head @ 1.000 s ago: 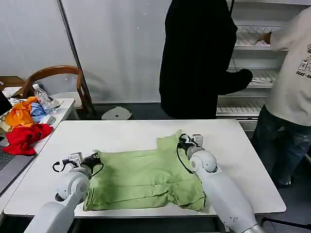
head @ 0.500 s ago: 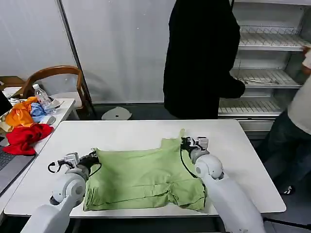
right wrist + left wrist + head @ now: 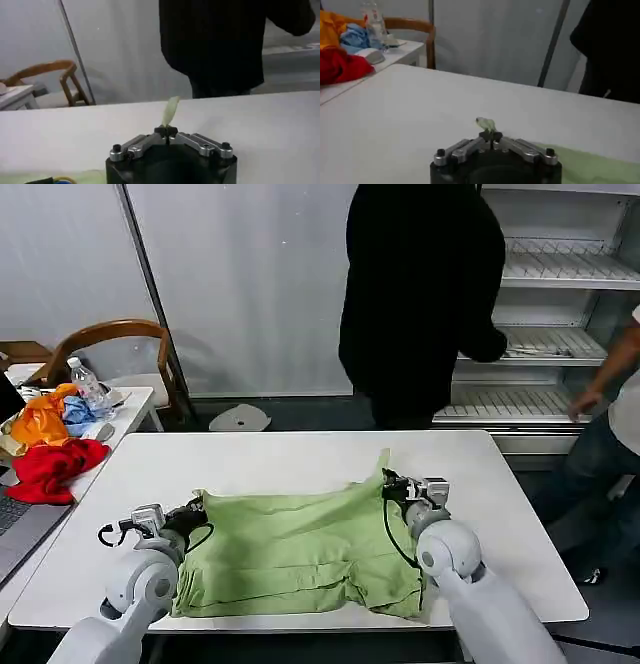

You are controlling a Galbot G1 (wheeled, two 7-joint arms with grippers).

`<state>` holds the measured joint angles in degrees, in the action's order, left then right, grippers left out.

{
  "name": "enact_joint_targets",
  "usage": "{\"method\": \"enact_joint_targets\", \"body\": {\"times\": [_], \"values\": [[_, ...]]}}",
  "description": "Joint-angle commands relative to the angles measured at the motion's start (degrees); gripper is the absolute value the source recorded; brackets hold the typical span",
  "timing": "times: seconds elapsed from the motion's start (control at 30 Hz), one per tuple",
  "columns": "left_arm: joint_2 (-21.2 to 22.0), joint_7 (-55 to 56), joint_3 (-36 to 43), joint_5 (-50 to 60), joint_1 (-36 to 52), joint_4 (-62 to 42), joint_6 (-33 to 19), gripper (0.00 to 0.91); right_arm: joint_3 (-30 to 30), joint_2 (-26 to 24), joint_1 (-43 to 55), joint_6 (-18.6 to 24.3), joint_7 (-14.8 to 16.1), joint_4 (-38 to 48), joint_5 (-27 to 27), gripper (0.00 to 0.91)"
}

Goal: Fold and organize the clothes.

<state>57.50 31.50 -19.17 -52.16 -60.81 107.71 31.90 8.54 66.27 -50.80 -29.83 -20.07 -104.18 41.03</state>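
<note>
**Both grippers pinch the shirt's far corners, mid-fold**

The left gripper (image 3: pixel 490 134) has its jaws closed on a small tuft of green cloth, seen poking up between them in the left wrist view. The right gripper (image 3: pixel 168 131) is the same: jaws together on a thin upright flap of the same fabric. In the head view the left gripper (image 3: pixel 196 511) sits at the far left corner of the T-shirt (image 3: pixel 300 554), and the right gripper (image 3: pixel 395 482) at the far right corner, where the cloth rises to a small peak above the jaws.

The T-shirt lies on the white surface (image 3: pixel 290 459), toward its near edge, between the two arms. Its near part is already doubled over in soft ridges, and the far edge is stretched between the two grippers.

By my reading, the step in hand is a fold with both far corners gripped. The next move seems to call for both arms to lift and travel together at an even pace, carrying the far edge toward the near hem so the cloth lays flat without a skew, then for the jaws to let go.

A pile of red, orange and blue garments (image 3: pixel 45 446) rests on a side table, well apart from the work.
</note>
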Motion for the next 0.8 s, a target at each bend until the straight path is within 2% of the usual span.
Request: {"method": "enact_joint_targets", "body": {"times": [0.03,0.33,0.8], "values": [[-0.06,-0.02,-0.20,-0.01,-1.23,1.65,-0.03,0.010,3.22,-0.81,-10.82,1.26,-0.80,-9.25,-1.68,0.000],[-0.23,0.11,-1.51,-0.08,-3.43,2.80,-0.62,0.010,5.85,-0.02,-17.45,2.92,-0.81,-12.40,-3.81,0.000],[-0.37,2.46,-2.39,0.28,-8.24,6.47,-0.79,0.010,7.69,-0.06,-22.10,3.50,-1.56,-17.14,-4.53,0.000]]}}
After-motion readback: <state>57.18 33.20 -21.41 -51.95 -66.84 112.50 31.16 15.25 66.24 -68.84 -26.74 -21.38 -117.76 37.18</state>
